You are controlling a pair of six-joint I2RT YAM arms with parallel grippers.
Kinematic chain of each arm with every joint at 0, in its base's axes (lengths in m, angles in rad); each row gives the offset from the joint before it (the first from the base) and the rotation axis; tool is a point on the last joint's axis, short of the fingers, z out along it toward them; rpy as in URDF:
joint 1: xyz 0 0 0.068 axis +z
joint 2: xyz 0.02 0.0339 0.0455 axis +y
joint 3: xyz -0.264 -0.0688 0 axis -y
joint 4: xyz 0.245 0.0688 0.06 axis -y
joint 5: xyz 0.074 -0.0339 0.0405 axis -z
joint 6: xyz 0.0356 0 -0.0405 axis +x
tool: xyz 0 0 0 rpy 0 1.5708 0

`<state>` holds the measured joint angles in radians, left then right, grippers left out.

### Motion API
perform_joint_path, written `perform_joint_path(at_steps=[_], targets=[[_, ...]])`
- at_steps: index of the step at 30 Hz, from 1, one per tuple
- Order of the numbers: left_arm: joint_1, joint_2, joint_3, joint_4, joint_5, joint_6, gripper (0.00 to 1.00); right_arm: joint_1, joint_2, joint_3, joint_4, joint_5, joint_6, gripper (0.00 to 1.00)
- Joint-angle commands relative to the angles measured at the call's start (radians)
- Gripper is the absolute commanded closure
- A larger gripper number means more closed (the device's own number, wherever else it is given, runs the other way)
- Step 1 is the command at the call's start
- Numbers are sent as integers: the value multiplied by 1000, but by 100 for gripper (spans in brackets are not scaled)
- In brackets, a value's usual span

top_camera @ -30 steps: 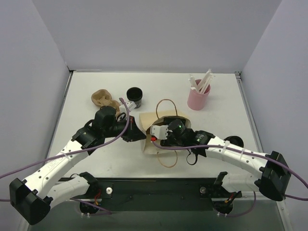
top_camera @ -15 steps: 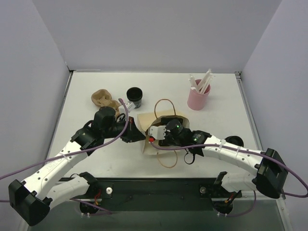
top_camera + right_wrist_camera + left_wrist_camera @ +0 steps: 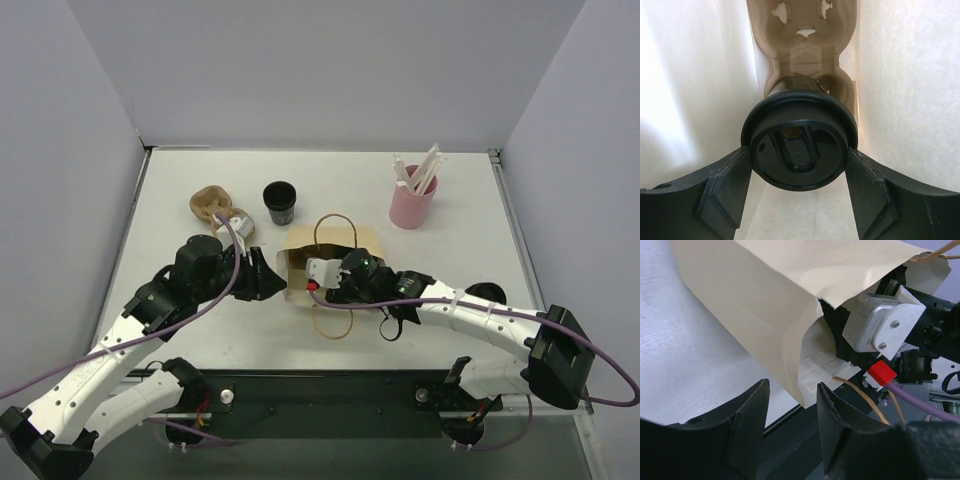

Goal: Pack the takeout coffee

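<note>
The tan paper bag (image 3: pixel 300 264) sits mid-table with its mouth turned up and its handles splayed to either side. Inside it, a black-lidded coffee cup (image 3: pixel 799 147) rests against a brown pulp cup carrier (image 3: pixel 802 45). My right gripper (image 3: pixel 799 156) reaches into the bag and is shut on the cup, one finger pressing each side of the lid. My left gripper (image 3: pixel 792 407) is open at the bag's left side. The bag's rim corner (image 3: pixel 807 400) lies loose just past its fingertips, touching neither.
A second brown carrier (image 3: pixel 210 205) and an open black cup (image 3: pixel 280 202) stand behind the bag at the left. A pink cup of white stirrers (image 3: pixel 411 205) stands at the back right. The right arm's cable trails beside the bag.
My left gripper has opened, let go of the bag's rim and drawn back to the left. The bag has shifted left and settled more upright around my right gripper.
</note>
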<state>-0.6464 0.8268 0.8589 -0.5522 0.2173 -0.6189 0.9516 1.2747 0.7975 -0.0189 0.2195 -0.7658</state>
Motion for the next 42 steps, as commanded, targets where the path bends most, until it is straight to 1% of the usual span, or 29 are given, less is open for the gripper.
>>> perform_joint_path(at_steps=[1, 5, 9, 11, 12, 14, 15, 16, 17, 23, 27, 29, 32, 35, 40, 42], targets=[[-10, -9, -14, 11, -85, -65, 48, 6, 18, 49, 11, 15, 39, 71], [-24, 34, -1, -5, -144, -85, 47, 4, 28, 57, 42, 21, 48, 71], [-39, 46, -12, 26, -177, -93, 47, 4, 29, 58, 45, 24, 51, 71], [-42, 60, -15, 43, -174, -84, 52, 4, 31, 58, 46, 34, 49, 71], [-44, 67, -14, 49, -171, -76, 64, 3, 28, 57, 46, 37, 49, 71], [-47, 83, -18, 70, -139, -62, 80, -1, 20, 57, 48, 41, 49, 71], [-53, 87, -21, 77, -130, -55, 85, -4, 12, 57, 53, 44, 48, 71], [-58, 92, -23, 84, -118, -53, 95, -5, 9, 58, 53, 43, 45, 71], [-61, 94, -30, 90, -104, -50, 99, -5, 6, 58, 54, 43, 30, 71], [-91, 89, -44, 95, -107, -58, 100, -16, -9, 46, 82, 32, -3, 71], [-113, 78, -32, 78, -139, -59, 100, -25, -47, -9, 128, 31, -21, 71], [-122, 66, -34, 72, -154, -70, 100, -49, -92, -49, 154, 0, -27, 71], [-125, 52, -34, 58, -177, -81, 100, -86, -113, -67, 133, -55, -27, 71], [-125, 41, -34, 60, -185, -91, 100, -99, -117, -64, 112, -88, -24, 71], [-125, 52, -26, 67, -168, -84, 100, -100, -86, -61, 134, -97, -53, 71], [-127, 55, -24, 70, -161, -82, 100, -102, -60, -61, 143, -69, -64, 71]])
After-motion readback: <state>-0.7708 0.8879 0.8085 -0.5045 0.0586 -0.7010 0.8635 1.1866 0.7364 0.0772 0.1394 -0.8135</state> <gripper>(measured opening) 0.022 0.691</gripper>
